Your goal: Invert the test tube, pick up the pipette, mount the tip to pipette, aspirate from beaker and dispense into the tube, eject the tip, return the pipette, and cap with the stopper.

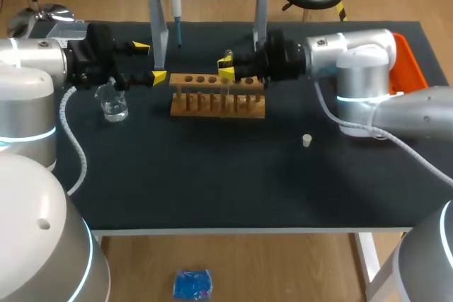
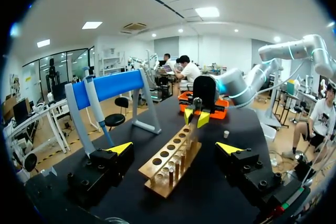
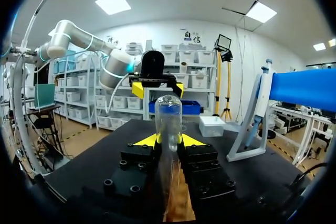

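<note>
A clear test tube (image 3: 168,121) stands with its rounded end up between the yellow tips of my right gripper (image 3: 169,140), which is shut on it from both sides. In the head view this gripper (image 1: 226,68) hangs over the wooden tube rack (image 1: 216,104). My left gripper (image 1: 150,62) stays open at the rack's left end, nothing between its fingers; the rack (image 2: 170,163) lies ahead of it. The pipette (image 1: 175,5) hangs on the blue stand behind the rack. A glass beaker (image 1: 113,104) sits under my left arm. The small stopper (image 1: 307,140) lies right of the rack.
An orange tray (image 1: 412,61) sits at the table's right edge behind my right arm. The white legs of the pipette stand (image 1: 157,33) rise just behind the rack. Dark tabletop (image 1: 212,175) stretches in front of the rack.
</note>
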Robot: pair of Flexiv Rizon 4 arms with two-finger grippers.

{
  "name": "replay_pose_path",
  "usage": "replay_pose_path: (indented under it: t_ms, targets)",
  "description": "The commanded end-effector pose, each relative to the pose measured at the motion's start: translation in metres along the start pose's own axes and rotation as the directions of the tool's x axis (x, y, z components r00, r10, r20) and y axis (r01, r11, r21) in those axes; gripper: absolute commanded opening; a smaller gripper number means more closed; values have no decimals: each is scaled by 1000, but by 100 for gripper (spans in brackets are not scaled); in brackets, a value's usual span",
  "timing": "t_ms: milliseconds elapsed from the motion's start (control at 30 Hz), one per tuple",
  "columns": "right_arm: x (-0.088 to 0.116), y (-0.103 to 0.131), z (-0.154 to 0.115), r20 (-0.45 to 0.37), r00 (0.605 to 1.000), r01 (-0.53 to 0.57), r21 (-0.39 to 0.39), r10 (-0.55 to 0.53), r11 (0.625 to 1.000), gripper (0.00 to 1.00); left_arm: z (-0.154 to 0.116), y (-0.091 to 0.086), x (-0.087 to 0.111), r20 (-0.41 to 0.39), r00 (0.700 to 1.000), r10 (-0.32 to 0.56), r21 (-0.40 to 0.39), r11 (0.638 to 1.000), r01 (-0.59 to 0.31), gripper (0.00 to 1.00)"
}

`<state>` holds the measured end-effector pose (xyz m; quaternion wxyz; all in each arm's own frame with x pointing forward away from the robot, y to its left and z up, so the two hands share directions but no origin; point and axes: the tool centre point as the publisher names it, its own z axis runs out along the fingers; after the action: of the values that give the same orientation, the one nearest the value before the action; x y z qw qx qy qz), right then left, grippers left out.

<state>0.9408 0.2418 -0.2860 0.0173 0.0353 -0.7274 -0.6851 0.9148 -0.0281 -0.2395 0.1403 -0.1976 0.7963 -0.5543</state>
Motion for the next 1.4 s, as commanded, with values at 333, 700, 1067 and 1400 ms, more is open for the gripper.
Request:
replay_pose_path:
  t_ms: [333,700,1067,1400]
  targets:
    - [2,13,1,-7,1000,10,47,-9,999,0,1,0,0,0,1000,1,0,1000,-1,100]
    - [3,18,3,-15,1000,18,72,-17,997,0,1,0,0,0,1000,1,0,1000,-1,100]
    - [3,28,5,-16,1000,7,79,-5,997,0,1,0,0,0,1000,1,0,1000,-1,100]
    - [4,41,5,-8,1000,5,71,-5,997,0,1,0,0,0,1000,1,0,1000,-1,100]
